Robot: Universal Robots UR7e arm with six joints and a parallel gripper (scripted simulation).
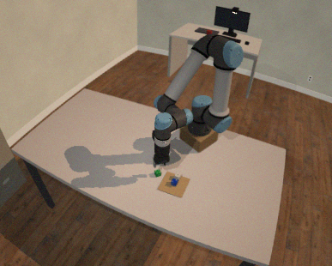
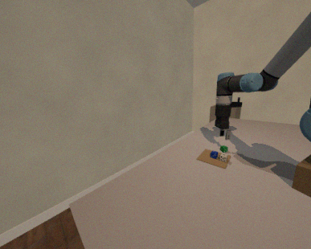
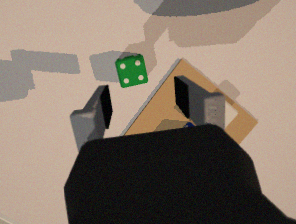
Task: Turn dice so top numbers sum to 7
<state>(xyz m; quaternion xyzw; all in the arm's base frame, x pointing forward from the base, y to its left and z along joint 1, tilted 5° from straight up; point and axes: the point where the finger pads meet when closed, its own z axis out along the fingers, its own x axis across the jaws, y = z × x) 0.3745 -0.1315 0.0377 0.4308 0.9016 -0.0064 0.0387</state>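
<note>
The end effector (image 3: 141,102) hung with its fingers spread fully and nothing between them, above the desk (image 1: 96,124) near the mat's edge. In the wrist view the left-hand finger (image 3: 90,117) stood over bare desk and the right-hand finger (image 3: 200,102) over the tan mat (image 3: 240,122), which ran as a diamond shape from the frame's middle toward the right.

The green die (image 3: 131,72) lay flat on the desk, off the mat, in the upper middle of the wrist view just beyond the mat's upper-left edge. Its top face showed four pips. In the top view the green die (image 1: 158,172) sat just left of the mat (image 1: 179,189), with the end effector (image 1: 161,163) directly above and behind it.

The blue die (image 1: 174,182) and the white die (image 1: 178,176) both rested on the mat, close together. In the exterior view the blue die (image 2: 214,154) lay left of the white die (image 2: 223,157), with the green die (image 2: 223,148) behind them past the mat's (image 2: 204,157) far edge. Their top numbers could not be read. In the wrist view only a sliver of blue showed at the edge of the end effector's dark body.
</note>
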